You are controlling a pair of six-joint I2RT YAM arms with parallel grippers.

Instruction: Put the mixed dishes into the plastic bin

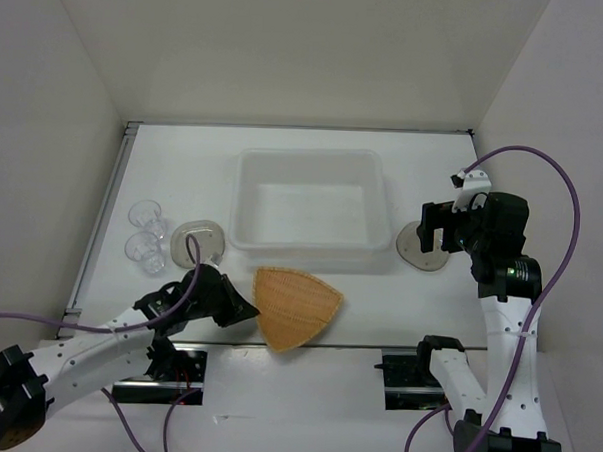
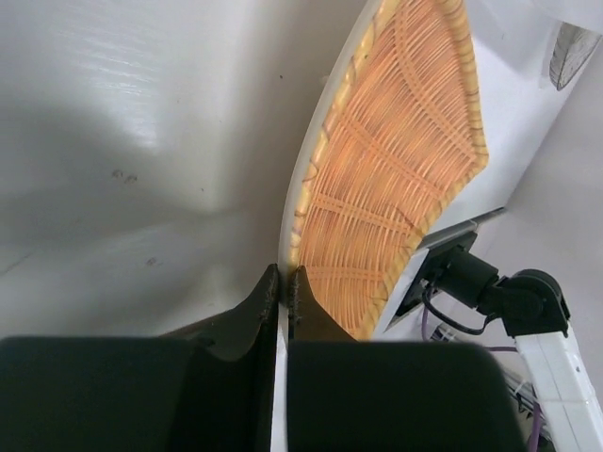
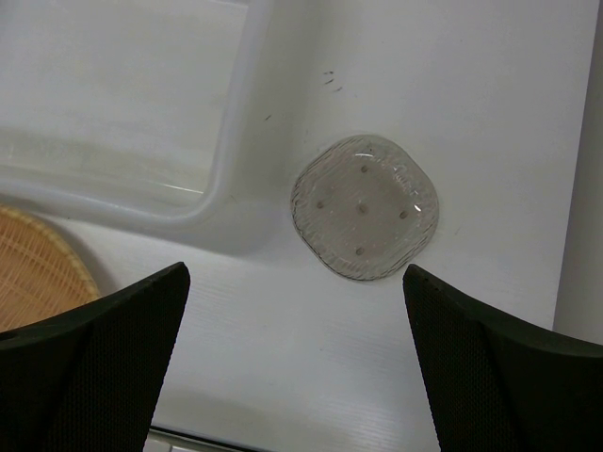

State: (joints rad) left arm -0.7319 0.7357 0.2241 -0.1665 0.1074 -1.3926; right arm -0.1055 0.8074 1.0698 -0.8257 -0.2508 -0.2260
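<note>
Viewing from above, the left gripper (image 1: 240, 308) grips the woven plate (image 1: 296, 306) by its left edge, just in front of the plastic bin (image 1: 301, 244).

Left wrist view: jaws pinched on the thin rim. The plate looks light and stiff, so an edge grip should hold.

Right wrist view: the right gripper (image 3: 294, 278) stands wide over a grey dish (image 3: 366, 207) beside the bin. The dish is probably slippery.

At lower centre of the top view, the plate (image 1: 296, 306) is tan-orange with a fine woven pattern and a pale rim. The bin (image 1: 308, 248) is translucent white and the counter (image 1: 184, 171) plain white. The dish (image 3: 366, 207) at right is pale grey, finely textured, with small dark dots. The cups (image 1: 146, 249) at left are clear. The cables (image 1: 574, 213) are purple.
</note>
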